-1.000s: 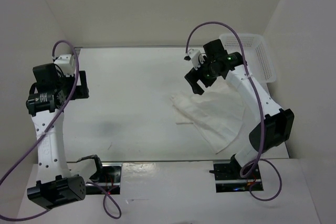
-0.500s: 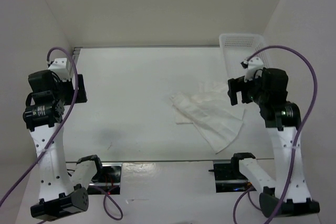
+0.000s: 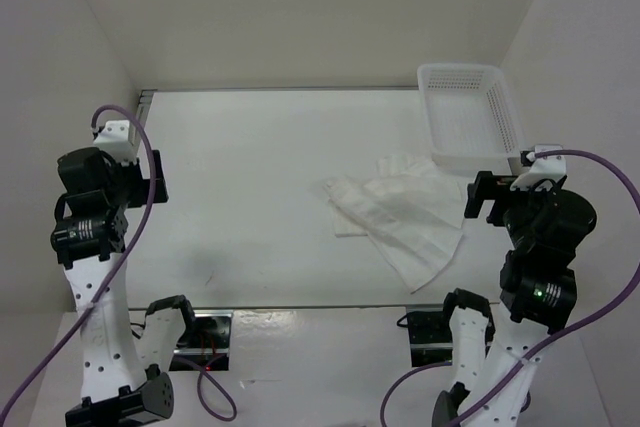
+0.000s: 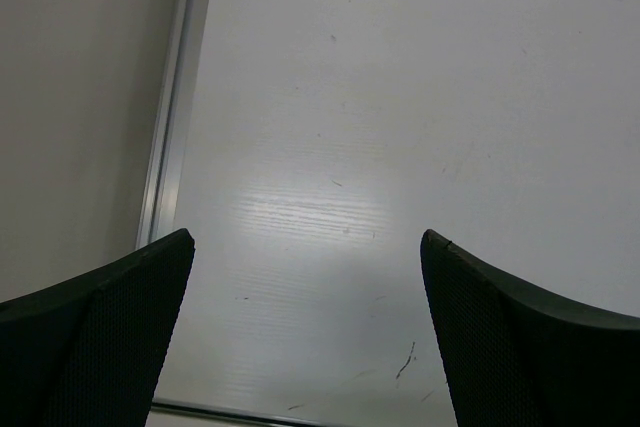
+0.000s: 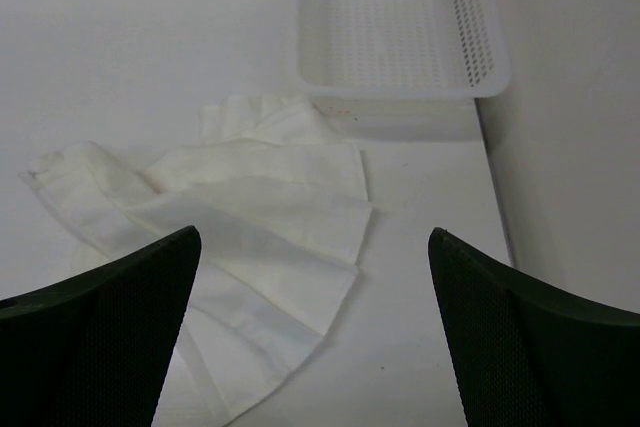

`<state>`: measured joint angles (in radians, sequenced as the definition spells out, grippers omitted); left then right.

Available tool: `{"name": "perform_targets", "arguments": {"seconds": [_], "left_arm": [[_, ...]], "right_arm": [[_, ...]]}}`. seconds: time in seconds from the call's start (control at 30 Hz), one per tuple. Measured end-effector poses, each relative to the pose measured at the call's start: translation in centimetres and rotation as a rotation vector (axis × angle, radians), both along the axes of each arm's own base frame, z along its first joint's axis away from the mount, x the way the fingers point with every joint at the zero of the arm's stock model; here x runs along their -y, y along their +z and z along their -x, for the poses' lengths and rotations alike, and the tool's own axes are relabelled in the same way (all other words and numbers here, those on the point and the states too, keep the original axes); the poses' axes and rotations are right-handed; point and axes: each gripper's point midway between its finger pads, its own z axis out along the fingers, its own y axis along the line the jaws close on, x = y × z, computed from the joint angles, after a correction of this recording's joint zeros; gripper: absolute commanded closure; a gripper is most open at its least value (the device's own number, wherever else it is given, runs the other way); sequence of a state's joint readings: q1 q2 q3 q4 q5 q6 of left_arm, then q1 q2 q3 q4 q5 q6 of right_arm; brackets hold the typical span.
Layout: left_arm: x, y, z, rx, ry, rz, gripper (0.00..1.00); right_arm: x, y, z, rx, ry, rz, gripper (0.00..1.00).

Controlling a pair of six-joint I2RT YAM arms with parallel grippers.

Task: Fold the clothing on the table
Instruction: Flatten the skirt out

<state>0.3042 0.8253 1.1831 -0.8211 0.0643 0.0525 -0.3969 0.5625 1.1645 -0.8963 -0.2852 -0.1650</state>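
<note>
The clothing (image 3: 400, 217) is a thin white pleated garment lying loosely folded on the white table (image 3: 250, 167), right of centre. In the right wrist view the clothing (image 5: 240, 217) spreads out below and ahead of my right gripper (image 5: 310, 247), which is open and empty above the table's right front. My right gripper (image 3: 490, 197) sits just right of the garment, apart from it. My left gripper (image 3: 155, 175) hovers at the table's left edge, far from the garment, open with nothing between its fingers (image 4: 100, 327). Only bare table (image 4: 400, 97) shows under the left gripper (image 4: 305, 247).
A white perforated basket (image 3: 468, 115) stands at the back right corner, just behind the clothing; the basket (image 5: 400, 22) shows in the right wrist view too. White walls close in the left, back and right. A grey rail (image 4: 175, 127) runs along the table's left edge.
My right arm has pulled back from over the garment's far side to the table's right front, open throughout. The left arm has drawn back slightly. The clothing lies unchanged.
</note>
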Motion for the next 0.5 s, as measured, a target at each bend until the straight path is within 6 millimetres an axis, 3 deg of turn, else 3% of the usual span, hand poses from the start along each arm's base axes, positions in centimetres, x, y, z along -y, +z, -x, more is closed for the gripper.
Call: {"name": "perform_targets", "arguments": {"seconds": [0.2,0.3,0.5], "left_arm": [[0.4,-0.1,0.5,0.052,-0.008,-0.008,0.0],[0.7,-1.1,0.8,0.06,-0.018,-0.004,0.0],[1.0,-2.3,1.5,0.058,-0.024,0.001,0.0]], "right_arm": [[-1.5,0.1,-1.2,0.019,0.096,-0.069,0.02],[-1.6,-1.0,-3.3,-0.034,0.154,-0.119,0.02],[0.2,-4.5,-7.9,-0.174,0.166,-0.178,0.02]]}}
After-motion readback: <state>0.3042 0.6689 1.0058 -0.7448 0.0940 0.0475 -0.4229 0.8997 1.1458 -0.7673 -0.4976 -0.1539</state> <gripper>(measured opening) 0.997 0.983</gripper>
